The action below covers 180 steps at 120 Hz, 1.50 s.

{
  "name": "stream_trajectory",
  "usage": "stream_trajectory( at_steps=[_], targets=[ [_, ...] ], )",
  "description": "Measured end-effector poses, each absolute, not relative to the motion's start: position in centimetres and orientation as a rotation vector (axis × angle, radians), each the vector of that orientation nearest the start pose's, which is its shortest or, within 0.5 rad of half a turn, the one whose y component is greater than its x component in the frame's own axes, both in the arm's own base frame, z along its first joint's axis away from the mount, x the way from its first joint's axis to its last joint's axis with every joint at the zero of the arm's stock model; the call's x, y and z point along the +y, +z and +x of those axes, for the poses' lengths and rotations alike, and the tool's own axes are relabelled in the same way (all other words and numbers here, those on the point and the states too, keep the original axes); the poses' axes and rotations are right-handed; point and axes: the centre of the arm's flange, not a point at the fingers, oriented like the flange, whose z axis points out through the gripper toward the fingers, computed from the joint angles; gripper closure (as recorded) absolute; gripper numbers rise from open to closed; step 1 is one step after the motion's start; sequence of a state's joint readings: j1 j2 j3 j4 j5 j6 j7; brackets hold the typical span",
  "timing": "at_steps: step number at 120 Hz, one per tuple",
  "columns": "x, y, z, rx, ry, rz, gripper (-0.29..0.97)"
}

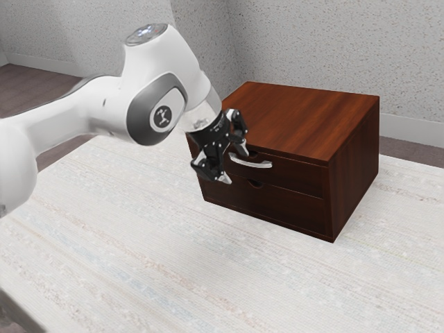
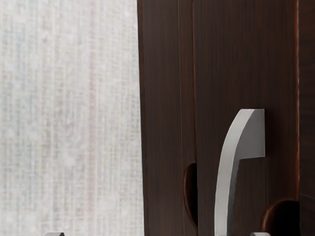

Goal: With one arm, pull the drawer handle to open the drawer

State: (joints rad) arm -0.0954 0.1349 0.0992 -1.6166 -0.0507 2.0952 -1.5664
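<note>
A wooden cabinet sits on the bench, and its top drawer looks shut. The gripper is at the silver handle. Its fingers are spread wide around the handle and are not squeezing it. Next, I think they must close on the handle and then pull straight back.

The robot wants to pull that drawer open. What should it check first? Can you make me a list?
1. Gripper is at the handle: ok, one finger sits above and one below the handle's end nearest the arm.
2. Fingers are squeezing the handle: not ok, they stand wide open.
3. Handle sits deep enough between the fingers: cannot tell.
4. Top drawer has not been pulled yet: ok, its front looks flush with the cabinet.
5. Cabinet sits flat on the table: ok.
</note>
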Motion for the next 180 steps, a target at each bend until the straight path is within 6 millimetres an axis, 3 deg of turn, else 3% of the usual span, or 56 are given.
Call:
stream_trajectory(
  at_steps=[76, 116, 146, 163, 168, 180],
  targets=[
    [0.7, 56.0, 64.2, 2.022, 0.302, 2.052, 0.24],
    [0.7, 55.2, 63.5, 2.024, 0.276, 2.075, 0.62],
    [0.0, 55.1, 60.4, 2.015, 0.251, 2.094, 0.75],
    [-0.3, 54.5, 56.8, 2.003, 0.254, 2.096, 0.71],
    [-0.2, 54.7, 55.8, 2.001, 0.260, 2.090, 0.80],
    [-0.1, 54.9, 53.8, 2.005, 0.258, 2.079, 0.78]
  ],
)
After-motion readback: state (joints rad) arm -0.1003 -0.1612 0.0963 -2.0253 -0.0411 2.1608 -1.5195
